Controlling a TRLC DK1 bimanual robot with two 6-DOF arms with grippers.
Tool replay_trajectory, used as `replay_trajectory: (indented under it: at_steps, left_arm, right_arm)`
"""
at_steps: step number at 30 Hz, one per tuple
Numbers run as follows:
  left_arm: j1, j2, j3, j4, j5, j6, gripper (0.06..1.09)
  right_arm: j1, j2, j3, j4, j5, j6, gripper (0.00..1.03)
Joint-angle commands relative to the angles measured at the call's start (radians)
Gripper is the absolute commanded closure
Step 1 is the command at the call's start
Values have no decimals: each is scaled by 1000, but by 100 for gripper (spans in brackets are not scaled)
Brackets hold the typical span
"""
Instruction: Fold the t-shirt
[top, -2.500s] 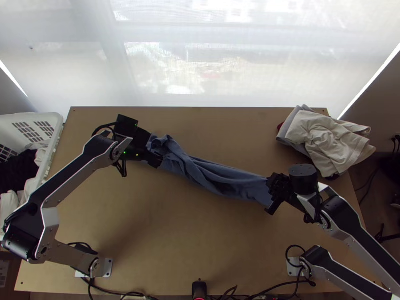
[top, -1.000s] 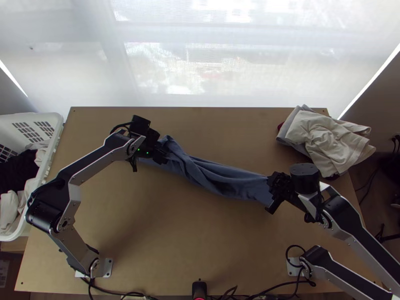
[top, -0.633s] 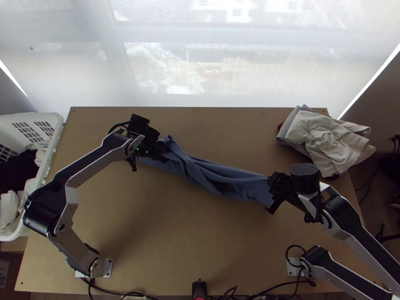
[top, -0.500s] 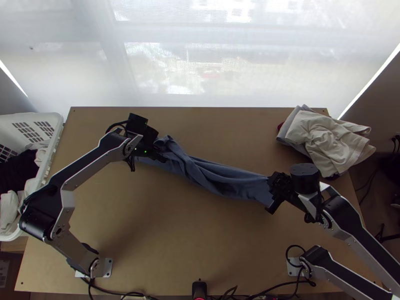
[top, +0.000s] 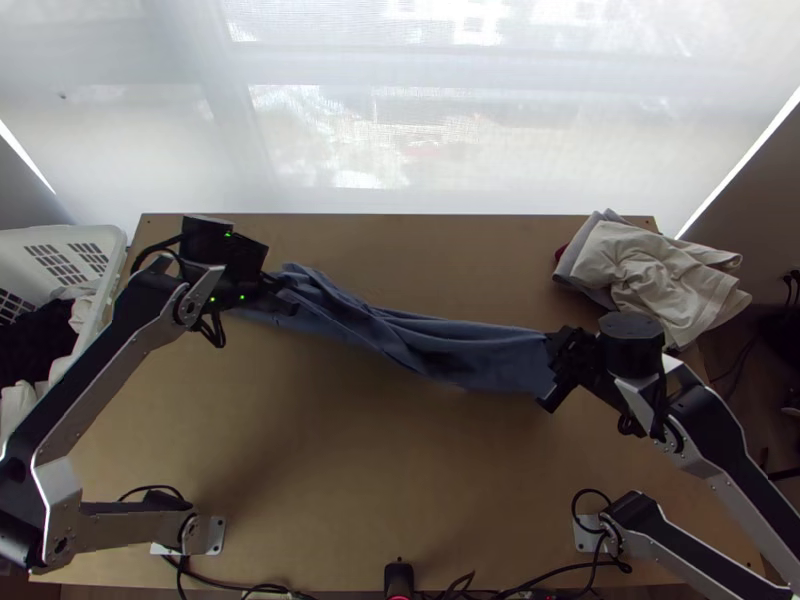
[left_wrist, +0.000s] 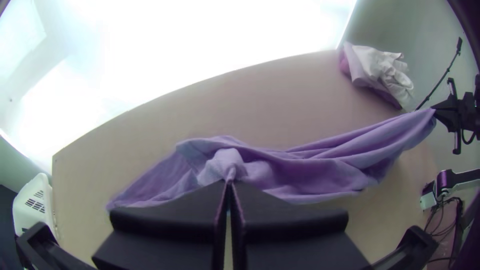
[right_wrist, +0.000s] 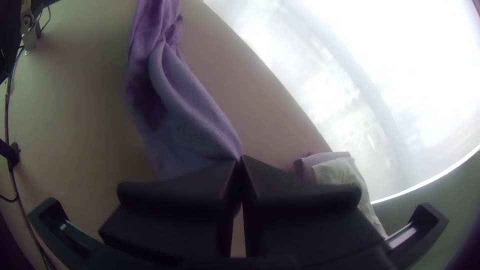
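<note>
Top view: the t-shirt stretches bunched above the table, pinched near one end by my left gripper, at the other by my right gripper. I judge this straightening; next, I should open it flat.

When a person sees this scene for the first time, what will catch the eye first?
Probably the blue t-shirt, bunched into a long strip across the table, with the left claw and the right claw shut on it. Then the bright window beyond the far edge, and the pale clothes heaped at the far right corner.
</note>
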Motion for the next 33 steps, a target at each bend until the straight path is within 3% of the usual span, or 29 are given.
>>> replay_trajectory:
  at_steps: [1, 15, 22, 27, 33]
  left_arm:
    - [39, -204, 20, -60, 0, -15, 105]
    - [185, -436, 241, -126, 15, -35, 105]
    - [179, -460, 250, -214, 52, -41, 105]
    - [167, -508, 104, -215, 77, -41, 105]
    - [154, -502, -60, -136, 80, -69, 105]
  right_arm:
    - [-24, -2, 138, -45, 11, -5, 100]
    - [-48, -14, 428, -175, 61, -11, 100]
    - [-48, 6, 499, -261, 57, 71, 100]
    - [-104, 52, 399, -237, -34, 81, 100]
    - [-228, 195, 250, -16, -172, 78, 100]
